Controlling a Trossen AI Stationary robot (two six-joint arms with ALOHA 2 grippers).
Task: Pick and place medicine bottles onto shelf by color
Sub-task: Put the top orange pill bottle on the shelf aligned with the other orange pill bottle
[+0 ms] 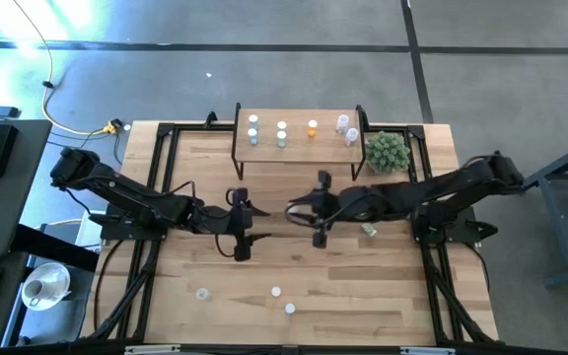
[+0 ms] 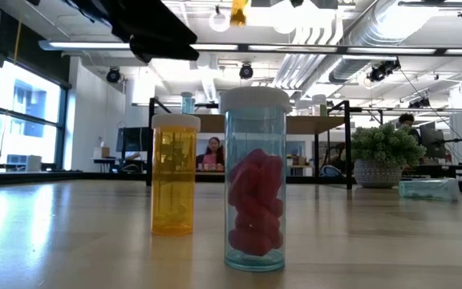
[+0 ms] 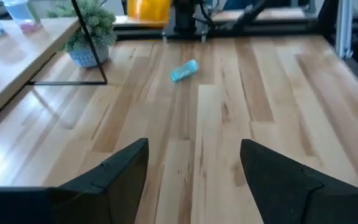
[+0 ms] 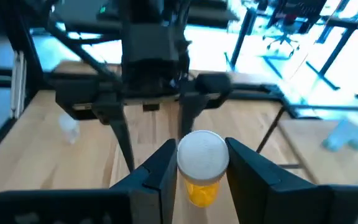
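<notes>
Seven medicine bottles (image 1: 282,134) stand on the shelf (image 1: 299,153). Three more stand near the tabletop's (image 1: 363,286) front edge. One plant (image 1: 387,152) sits beside the shelf.

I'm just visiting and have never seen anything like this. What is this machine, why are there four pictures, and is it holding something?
It is a robot with two dark arms working over a wooden table. One picture looks straight down on everything, one sits at table-top height, and the other two come from small cameras on each arm's wrist.

The right gripper is shut on an orange bottle with a white cap. The left gripper faces it, open and empty.

At the table's far edge stands a small raised shelf that already carries several little pill bottles, next to a potted plant. Three more bottles stand near the front edge; the low camera shows a clear bottle with red contents up close. A light blue bottle lies on its side.
</notes>
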